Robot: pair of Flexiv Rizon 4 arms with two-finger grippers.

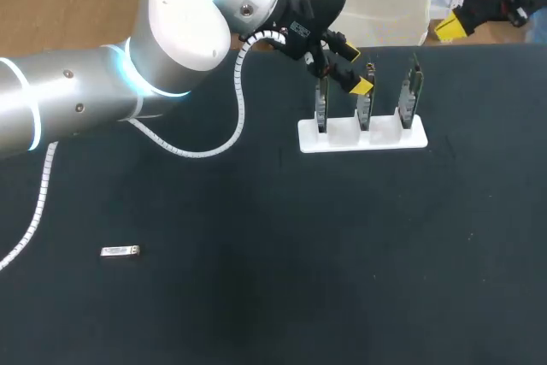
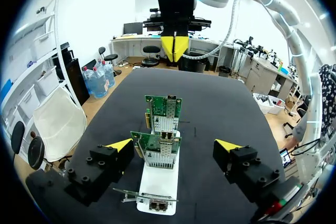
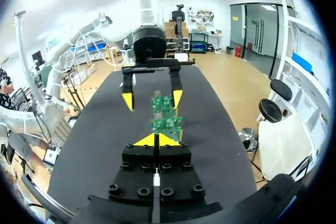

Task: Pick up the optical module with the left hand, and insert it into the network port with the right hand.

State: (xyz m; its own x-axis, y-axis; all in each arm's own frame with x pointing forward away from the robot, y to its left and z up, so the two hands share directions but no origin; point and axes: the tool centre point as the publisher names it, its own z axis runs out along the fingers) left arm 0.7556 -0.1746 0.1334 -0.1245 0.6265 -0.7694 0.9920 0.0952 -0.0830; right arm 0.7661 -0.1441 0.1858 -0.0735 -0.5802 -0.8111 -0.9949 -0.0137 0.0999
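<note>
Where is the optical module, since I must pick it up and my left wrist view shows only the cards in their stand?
Observer: The optical module lies flat on the black table, on the robot's near left in the head view, well away from the white stand where the left gripper is.
Operator: Anything between the stand and the module?
Observer: A white coiled cable from the left arm loops down there. I cannot tell whether it touches the table.
Operator: How is the module turned?
Observer: Its length runs left to right, parallel with the stand's row of cards.
</note>
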